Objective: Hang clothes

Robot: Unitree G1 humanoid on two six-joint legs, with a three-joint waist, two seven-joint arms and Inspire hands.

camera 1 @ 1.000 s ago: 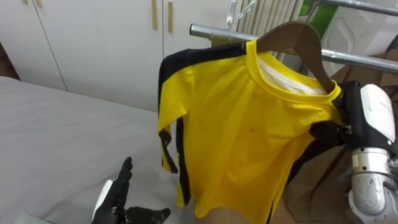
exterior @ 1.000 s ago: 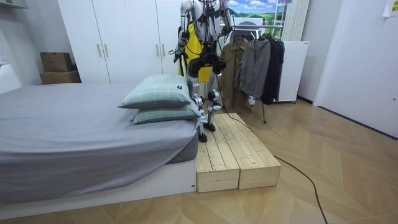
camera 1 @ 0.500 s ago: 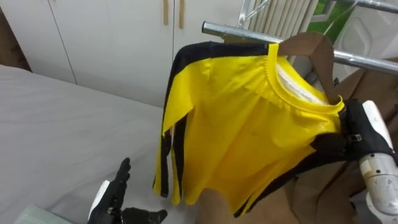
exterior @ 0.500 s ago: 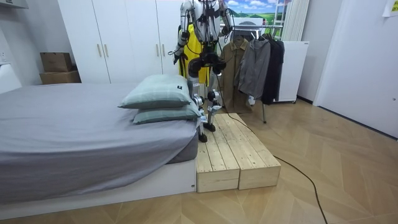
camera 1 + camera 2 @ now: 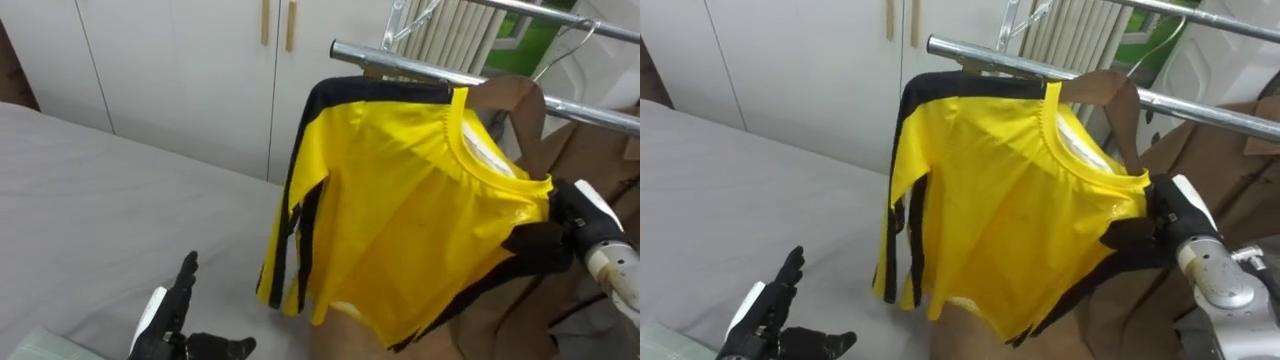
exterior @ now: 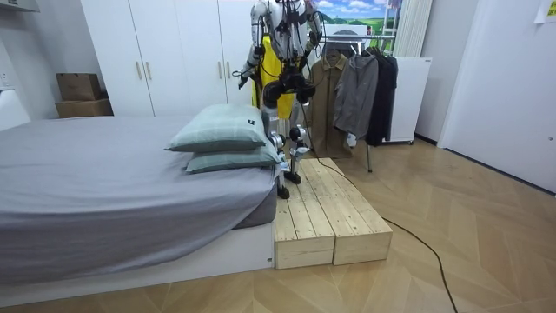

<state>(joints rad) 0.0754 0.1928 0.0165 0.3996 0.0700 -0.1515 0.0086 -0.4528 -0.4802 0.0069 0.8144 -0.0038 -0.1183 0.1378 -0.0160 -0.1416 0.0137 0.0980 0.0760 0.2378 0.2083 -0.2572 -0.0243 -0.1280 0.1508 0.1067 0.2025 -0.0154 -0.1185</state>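
A yellow shirt [image 5: 400, 220] with black trim hangs on a brown wooden hanger [image 5: 522, 98]. It is held up just in front of the metal rail [image 5: 400, 60] of the clothes rack. My right hand [image 5: 562, 212] is at the shirt's right shoulder, with its dark fingers curled round the cloth over the hanger's end. The hanger's thin wire hook [image 5: 1155, 45] rises by the rail; I cannot tell whether it rests on it. Low at the left, my left hand [image 5: 168, 318] hovers above the bed with straight fingers and holds nothing. In the room view the shirt [image 6: 271, 61] is in front of my chest.
A grey bed [image 5: 90, 190] lies at my left, with white wardrobe doors [image 5: 180, 60] behind it. A brown coat [image 5: 1240, 150] hangs on the rail at the right. I stand on a wooden platform [image 6: 326, 217] between the bed's pillows [image 6: 221, 130] and the rack of dark clothes [image 6: 356, 78].
The whole picture has shifted, so the camera moved. The shirt has tilted further, its hem swinging away from my right hand, which keeps its hold. My left hand stays low and open.
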